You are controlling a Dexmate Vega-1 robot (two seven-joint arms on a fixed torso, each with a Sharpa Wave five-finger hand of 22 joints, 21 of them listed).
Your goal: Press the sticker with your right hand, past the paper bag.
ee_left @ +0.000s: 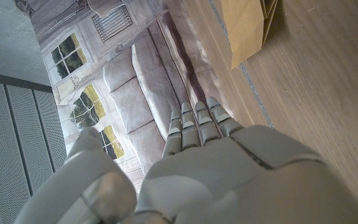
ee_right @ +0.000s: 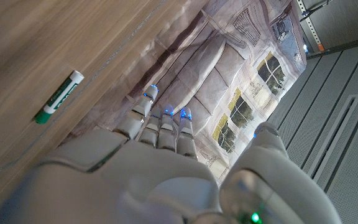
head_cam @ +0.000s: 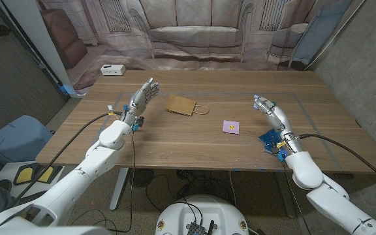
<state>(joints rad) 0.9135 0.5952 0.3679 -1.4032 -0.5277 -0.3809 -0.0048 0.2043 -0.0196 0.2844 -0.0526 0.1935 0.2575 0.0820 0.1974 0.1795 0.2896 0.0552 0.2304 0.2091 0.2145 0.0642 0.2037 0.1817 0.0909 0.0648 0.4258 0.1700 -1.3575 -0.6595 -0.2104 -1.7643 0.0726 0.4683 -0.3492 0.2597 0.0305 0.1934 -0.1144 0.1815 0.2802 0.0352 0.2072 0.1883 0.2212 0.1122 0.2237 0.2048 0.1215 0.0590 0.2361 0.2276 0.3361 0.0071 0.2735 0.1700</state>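
Nothing is pressed yet, as I judge it; my right hand [head_cam: 268, 109] hangs empty with fingers apart, near the small purple square sticker [head_cam: 231, 126] lying on the wooden worktop [head_cam: 194, 147] beside the flat brown paper bag [head_cam: 183, 105]; left hand [head_cam: 142, 98] waits open, holding nothing.

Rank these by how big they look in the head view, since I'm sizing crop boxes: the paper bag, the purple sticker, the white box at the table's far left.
1. paper bag, clearly largest.
2. white box.
3. sticker, close to the box in apparent size; the box lies farther from the camera, so that order is unsure.
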